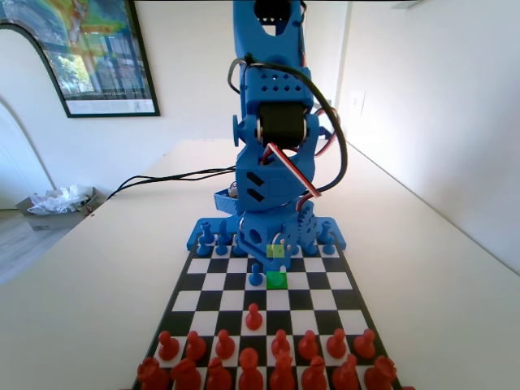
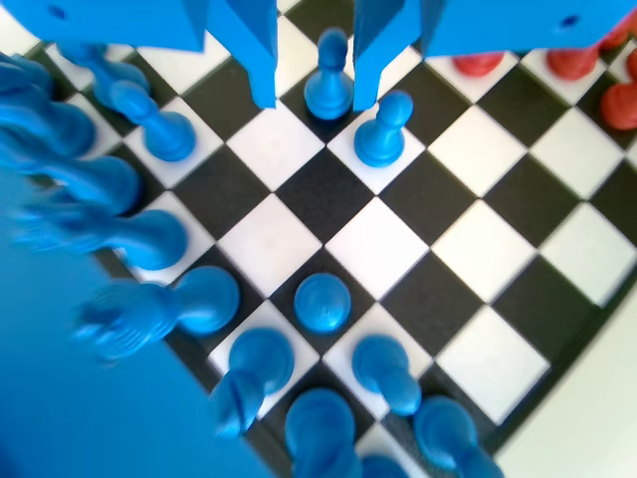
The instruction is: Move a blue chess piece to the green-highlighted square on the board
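My hand [image 2: 314, 85] hanging open over the board [image 2: 498, 269], jaws flanking a blue pawn [image 2: 327, 88] without gripping it, pawn standing on the green-highlighted square [image 1: 276, 279], toward the board's blue-rimmed end

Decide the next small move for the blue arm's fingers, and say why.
Probably lift the fingers away from the blue pawn. They stand open on either side of it with gaps showing, so nothing is gripped any more, and the pawn is on the green-highlighted square.
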